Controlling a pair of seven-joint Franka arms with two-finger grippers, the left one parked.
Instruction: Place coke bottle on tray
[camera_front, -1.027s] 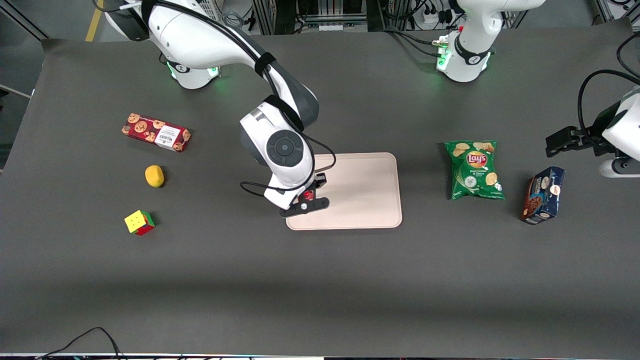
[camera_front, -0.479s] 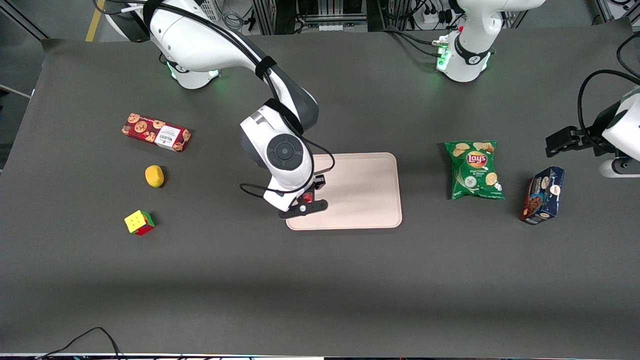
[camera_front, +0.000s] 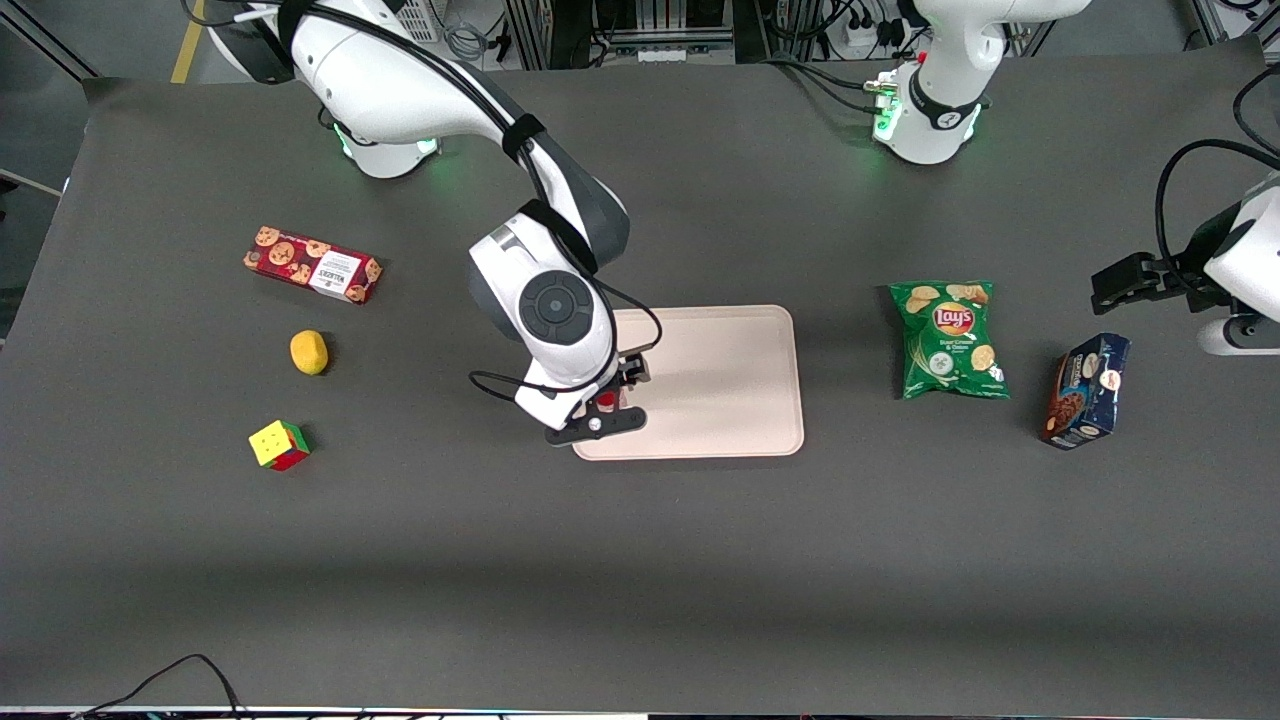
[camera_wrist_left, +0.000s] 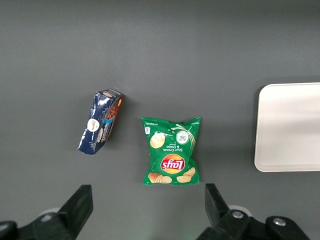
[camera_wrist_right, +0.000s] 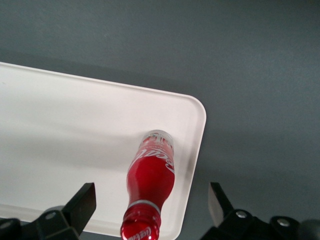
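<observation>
The coke bottle (camera_wrist_right: 151, 185) stands upright on the tray (camera_wrist_right: 60, 150), very close to one rounded corner and just beside the low rim there. In the wrist view the gripper (camera_wrist_right: 150, 210) hangs directly above the bottle with the jaws spread wide; there is free space on both sides of the bottle, so nothing is gripped. I judge that the bottle is already set down and the task is nearly complete, with only the pulling away of the arm remaining.

In the front view the gripper (camera_front: 597, 412) is over the tray (camera_front: 740, 380) at the corner which is nearest to the camera and toward the working arm's end, and the wrist hides most of the coke bottle (camera_front: 606, 400), only a small red part shows. The position near the corner probably comes from the direction of approach: this is the first part of the tray which the arm reaches.

The bottle is narrow and tall and stands close to the rim, so a sideways touch could tip it over the edge onto the bench (camera_front: 640, 560). A straight lift seems the safest way out. Above there is free room, and the rest of the tray is bare. The Lay's bag (camera_front: 948, 340) and the blue packet (camera_front: 1086, 390) lie well apart, toward the parked arm's end
</observation>
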